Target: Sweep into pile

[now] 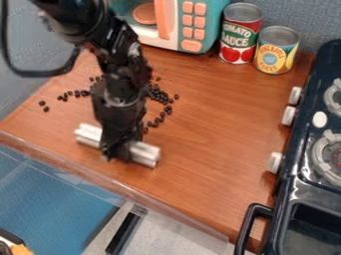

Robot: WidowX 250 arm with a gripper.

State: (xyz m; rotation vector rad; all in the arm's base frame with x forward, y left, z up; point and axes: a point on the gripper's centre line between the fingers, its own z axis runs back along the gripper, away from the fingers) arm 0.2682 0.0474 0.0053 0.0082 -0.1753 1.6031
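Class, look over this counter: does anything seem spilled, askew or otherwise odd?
Yes. Small black beans lie directly on the counter, on both sides of the arm, some clustered, others straggling off. Loose and in no neat pile, they look spilled.

Red can between teal toy microwave and yellow can, black toy stove at right.

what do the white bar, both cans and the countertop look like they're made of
White bar: probably plastic, going by its pale, smooth, ridged sides. Red can and yellow can: metal with printed labels, judging by their grey rimmed tops. Countertop: wood or wood-look laminate, low sheen, with fine reddish-brown grain.
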